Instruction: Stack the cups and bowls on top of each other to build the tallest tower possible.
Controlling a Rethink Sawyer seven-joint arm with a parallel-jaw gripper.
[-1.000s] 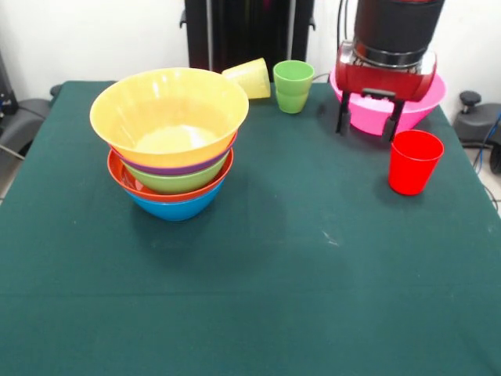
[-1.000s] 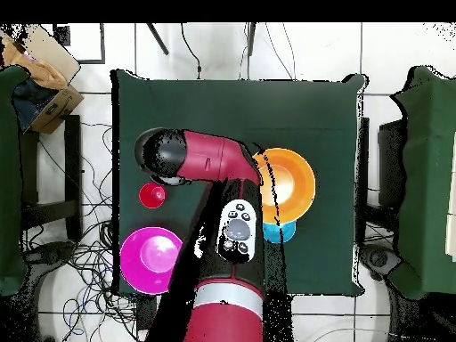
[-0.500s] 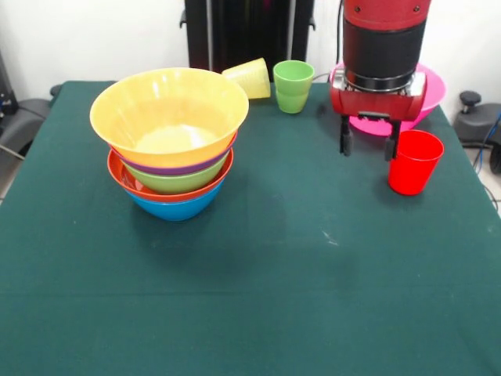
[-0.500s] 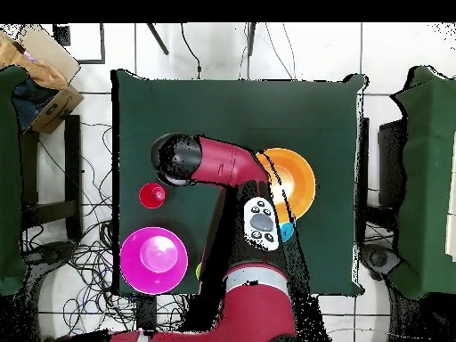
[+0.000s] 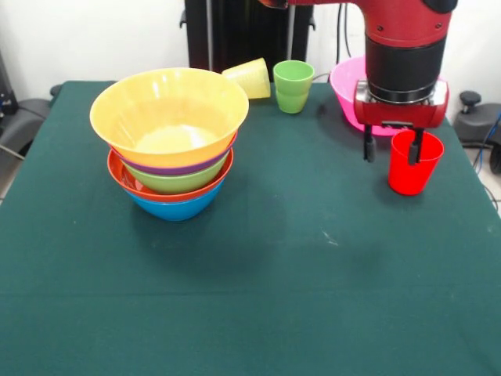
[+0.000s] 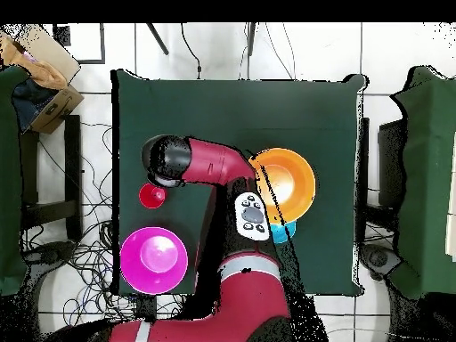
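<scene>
Open gripper (image 5: 391,150) in front of and above the red cup (image 5: 412,164), nothing clasped, pink bowl (image 5: 348,82) behind, tower (image 5: 169,141) well apart across the table (image 5: 297,266)

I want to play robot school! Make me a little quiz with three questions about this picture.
1. True or false: the yellow-orange bowl sits on top of the tower.
2. Which cup is the gripper closest to?
A. red cup
B. green cup
C. yellow cup
3. Fill in: the yellow cup is lying on its ____.

Key
1. True.
2. A. The open jaws are near the red cup, both outside it.
3. Side. It is tipped over beside the upright green cup.
</scene>
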